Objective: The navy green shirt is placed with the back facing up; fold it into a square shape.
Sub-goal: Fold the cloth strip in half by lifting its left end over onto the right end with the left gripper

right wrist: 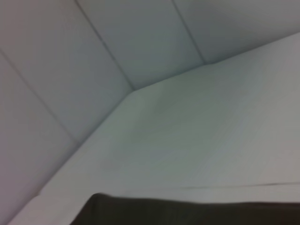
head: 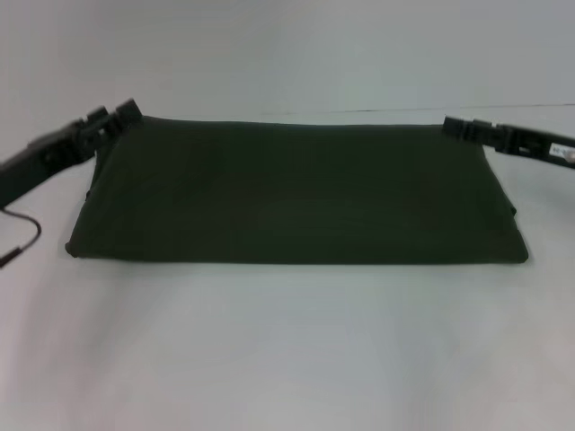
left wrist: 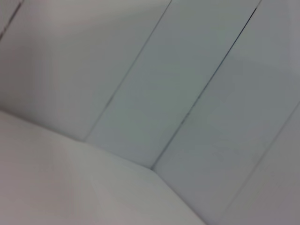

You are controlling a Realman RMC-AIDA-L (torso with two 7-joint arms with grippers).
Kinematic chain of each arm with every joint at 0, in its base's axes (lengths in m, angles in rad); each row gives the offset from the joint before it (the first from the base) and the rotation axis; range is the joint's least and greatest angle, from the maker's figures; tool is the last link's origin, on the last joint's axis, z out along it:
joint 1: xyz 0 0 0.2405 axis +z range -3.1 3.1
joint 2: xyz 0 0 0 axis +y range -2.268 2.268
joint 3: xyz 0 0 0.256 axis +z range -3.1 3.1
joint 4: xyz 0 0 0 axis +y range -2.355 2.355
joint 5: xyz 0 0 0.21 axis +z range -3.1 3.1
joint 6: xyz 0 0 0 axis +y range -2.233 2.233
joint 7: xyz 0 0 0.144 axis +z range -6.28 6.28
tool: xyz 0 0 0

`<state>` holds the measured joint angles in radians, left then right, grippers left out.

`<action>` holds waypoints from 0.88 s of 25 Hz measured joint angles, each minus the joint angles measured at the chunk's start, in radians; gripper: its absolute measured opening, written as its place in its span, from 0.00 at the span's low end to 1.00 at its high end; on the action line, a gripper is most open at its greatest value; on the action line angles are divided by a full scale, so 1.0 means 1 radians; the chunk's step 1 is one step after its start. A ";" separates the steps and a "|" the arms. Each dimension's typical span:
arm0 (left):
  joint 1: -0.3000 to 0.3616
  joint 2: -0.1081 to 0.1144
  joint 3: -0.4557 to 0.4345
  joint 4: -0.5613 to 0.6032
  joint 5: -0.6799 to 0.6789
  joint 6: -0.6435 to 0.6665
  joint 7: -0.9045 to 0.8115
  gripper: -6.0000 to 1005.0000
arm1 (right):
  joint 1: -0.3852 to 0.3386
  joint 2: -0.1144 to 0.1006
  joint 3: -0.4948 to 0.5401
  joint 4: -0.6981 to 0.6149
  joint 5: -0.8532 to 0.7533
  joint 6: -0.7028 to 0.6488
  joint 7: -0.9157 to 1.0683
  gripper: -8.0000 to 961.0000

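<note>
The navy green shirt (head: 296,193) lay across the middle of the white table (head: 287,350), folded into a wide band with its long near edge straight and its far edge running between the two grippers. The left gripper (head: 126,115) was at the shirt's far left corner; the right gripper (head: 454,127) was at the far right corner. The far edge ran straight between them, but whether the fingers were clamped on the cloth could not be told. In the right wrist view a dark strip of the shirt (right wrist: 187,213) showed against the table (right wrist: 197,136) and the panelled wall (right wrist: 70,70) beyond. The left wrist view held only table (left wrist: 70,187) and wall (left wrist: 187,70).
</note>
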<state>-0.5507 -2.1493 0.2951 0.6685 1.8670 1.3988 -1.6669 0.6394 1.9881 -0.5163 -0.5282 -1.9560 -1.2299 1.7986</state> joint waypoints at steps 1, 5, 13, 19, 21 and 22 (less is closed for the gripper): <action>0.010 -0.004 0.000 0.003 0.003 0.013 -0.014 0.72 | -0.012 -0.002 0.000 -0.006 0.000 -0.029 0.008 0.81; 0.044 -0.012 0.001 0.009 0.009 0.054 -0.041 0.72 | -0.048 -0.011 0.001 -0.014 0.000 -0.121 0.018 0.81; 0.092 -0.012 -0.002 0.011 0.063 0.096 -0.090 0.72 | -0.096 -0.016 -0.006 -0.007 -0.004 -0.185 0.018 0.81; 0.097 -0.014 -0.006 0.015 0.131 0.107 -0.162 0.72 | -0.115 -0.018 0.003 -0.005 0.001 -0.194 0.017 0.81; 0.097 -0.014 -0.005 0.020 0.154 0.108 -0.205 0.72 | -0.118 -0.018 0.009 -0.005 0.002 -0.194 0.018 0.81; 0.097 -0.013 -0.004 0.023 0.166 0.107 -0.226 0.72 | -0.118 -0.018 0.012 -0.006 0.003 -0.194 0.018 0.81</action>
<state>-0.4536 -2.1628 0.2912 0.6913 2.0328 1.5055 -1.8929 0.5210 1.9697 -0.5040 -0.5344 -1.9532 -1.4234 1.8171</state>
